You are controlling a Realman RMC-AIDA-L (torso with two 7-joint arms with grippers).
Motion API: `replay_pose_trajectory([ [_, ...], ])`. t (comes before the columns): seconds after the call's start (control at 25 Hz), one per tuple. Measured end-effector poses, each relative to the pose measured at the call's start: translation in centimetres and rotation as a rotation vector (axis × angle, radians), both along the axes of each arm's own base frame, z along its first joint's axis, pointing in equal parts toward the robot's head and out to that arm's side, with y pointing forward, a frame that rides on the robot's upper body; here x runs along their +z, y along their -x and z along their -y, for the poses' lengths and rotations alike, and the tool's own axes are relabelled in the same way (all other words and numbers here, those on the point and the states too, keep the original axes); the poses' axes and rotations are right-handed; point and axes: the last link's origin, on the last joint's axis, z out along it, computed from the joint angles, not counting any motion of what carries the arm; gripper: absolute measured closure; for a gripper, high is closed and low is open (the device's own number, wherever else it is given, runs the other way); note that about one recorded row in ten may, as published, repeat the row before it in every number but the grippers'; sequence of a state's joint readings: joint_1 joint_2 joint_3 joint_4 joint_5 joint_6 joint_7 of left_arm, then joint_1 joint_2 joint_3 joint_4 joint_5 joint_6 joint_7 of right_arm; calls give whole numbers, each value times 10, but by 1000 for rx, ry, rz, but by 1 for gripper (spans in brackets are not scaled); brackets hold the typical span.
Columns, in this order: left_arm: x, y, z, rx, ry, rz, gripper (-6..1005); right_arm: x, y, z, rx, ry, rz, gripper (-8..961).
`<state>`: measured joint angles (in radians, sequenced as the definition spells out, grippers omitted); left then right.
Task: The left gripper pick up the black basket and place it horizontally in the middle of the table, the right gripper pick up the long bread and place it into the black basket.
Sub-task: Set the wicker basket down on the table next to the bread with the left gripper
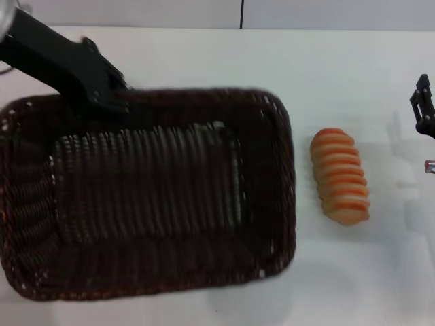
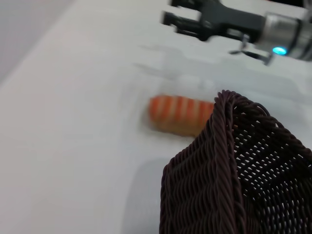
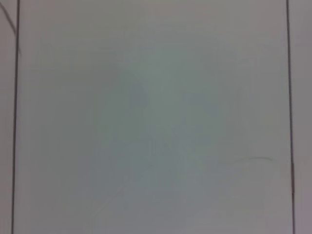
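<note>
Presently left pincer (image 1: 109, 98) clamps black basket's (image 1: 265, 204) far rim; long bread (image 1: 340, 176) lies beside it on counter (image 1: 204, 58) — right pincer (image 2: 178, 14) apart, empty.

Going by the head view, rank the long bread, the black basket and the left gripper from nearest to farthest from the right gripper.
1. The long bread: on the table, just to the left of the right gripper at the right edge.
2. The black basket: left of the bread, filling the left half.
3. The left gripper: at the basket's far rim, top left.

Left hand (image 1: 109, 95) clamped, arm reaching forward; right hand (image 1: 423, 112) open at right edge.
</note>
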<state>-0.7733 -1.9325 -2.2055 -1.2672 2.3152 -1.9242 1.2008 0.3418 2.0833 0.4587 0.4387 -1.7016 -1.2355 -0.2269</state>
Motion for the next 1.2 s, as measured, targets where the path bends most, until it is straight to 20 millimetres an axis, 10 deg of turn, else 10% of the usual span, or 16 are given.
replay_pose_trajectory([
  [1.04,-62,9,-9,-102,39,-122,806,-2,0,3,-6,1,-15,303],
  [1.2,-61,6,-12,-122,22,-119,646,-2,0,3,-6,1,-16,302],
])
